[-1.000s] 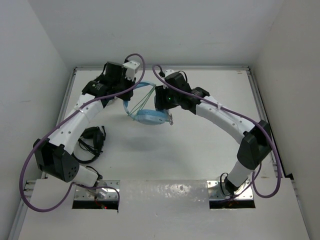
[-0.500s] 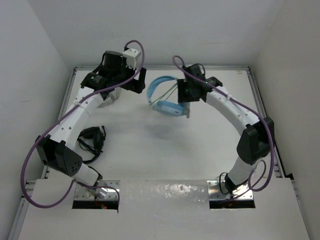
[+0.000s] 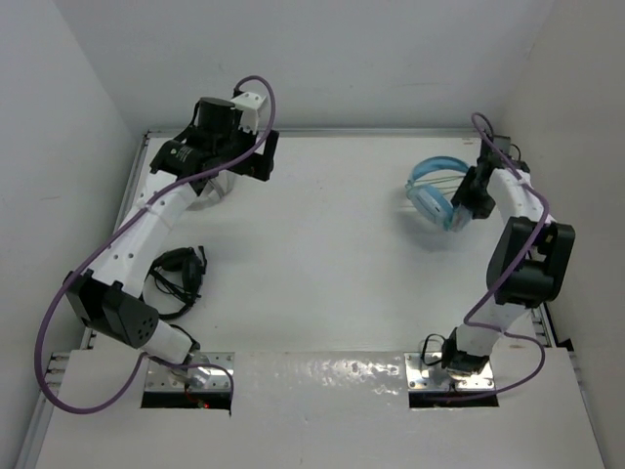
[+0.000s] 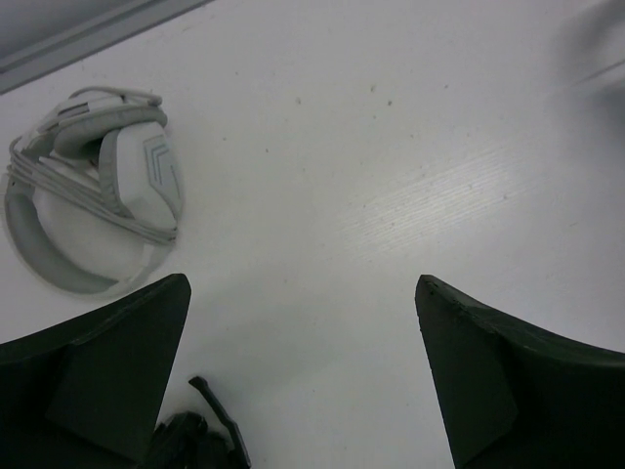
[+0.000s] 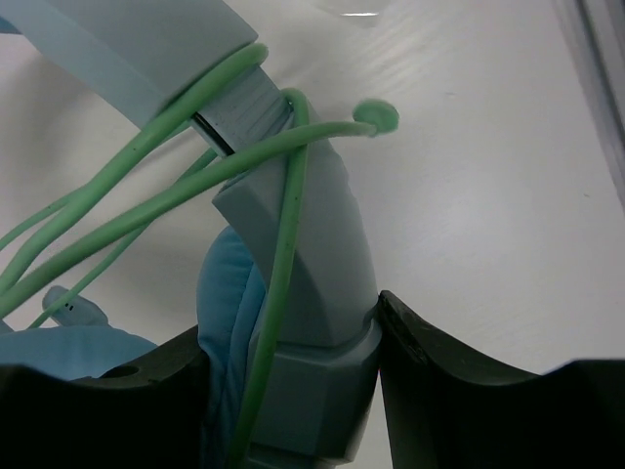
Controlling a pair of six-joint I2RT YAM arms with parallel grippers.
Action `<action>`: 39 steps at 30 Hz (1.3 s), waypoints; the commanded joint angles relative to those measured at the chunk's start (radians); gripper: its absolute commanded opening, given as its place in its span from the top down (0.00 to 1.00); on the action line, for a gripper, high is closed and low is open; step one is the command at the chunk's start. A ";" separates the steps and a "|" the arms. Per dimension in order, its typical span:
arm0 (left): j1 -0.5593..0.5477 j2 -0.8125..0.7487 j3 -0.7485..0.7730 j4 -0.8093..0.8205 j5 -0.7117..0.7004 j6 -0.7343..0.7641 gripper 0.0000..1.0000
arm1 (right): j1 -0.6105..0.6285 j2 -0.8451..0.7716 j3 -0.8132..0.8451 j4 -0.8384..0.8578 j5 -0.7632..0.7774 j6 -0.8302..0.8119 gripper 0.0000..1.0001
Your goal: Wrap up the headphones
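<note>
The light blue headphones [image 3: 430, 203] hang at the far right of the table, with my right gripper [image 3: 463, 207] shut on them. In the right wrist view both fingers clamp the grey-blue ear cup yoke [image 5: 311, 322], with the blue padding beside it. The pale green cable [image 5: 186, 161] runs in several strands across the headband, and its plug end [image 5: 376, 115] sticks out. My left gripper [image 3: 265, 159] hovers left of the middle, well away from the headphones. Its fingers [image 4: 112, 357] stand wide apart over bare table with nothing between them.
Grey-white headphones [image 4: 98, 186] with their cord wound round lie at the far left, partly under my left arm [image 3: 210, 191]. Black headphones [image 3: 178, 278] lie at the left edge, nearer the front. Raised metal rails [image 3: 493, 161] border the table.
My left gripper opened, let go of the headphones and rose a little. My right arm swung from the middle to the far right, carrying the headphones.
</note>
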 commanded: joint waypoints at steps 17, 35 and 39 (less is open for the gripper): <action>0.014 -0.125 -0.037 -0.024 -0.043 0.025 0.03 | -0.142 0.080 0.023 -0.021 -0.029 -0.067 0.21; 0.020 -0.384 -0.483 0.047 -0.241 0.020 0.03 | -0.142 -0.683 -0.381 0.063 -0.032 0.064 0.01; 0.026 -0.632 -0.767 0.189 -0.387 0.054 0.02 | -0.142 -1.005 -0.594 0.139 -0.045 0.115 0.01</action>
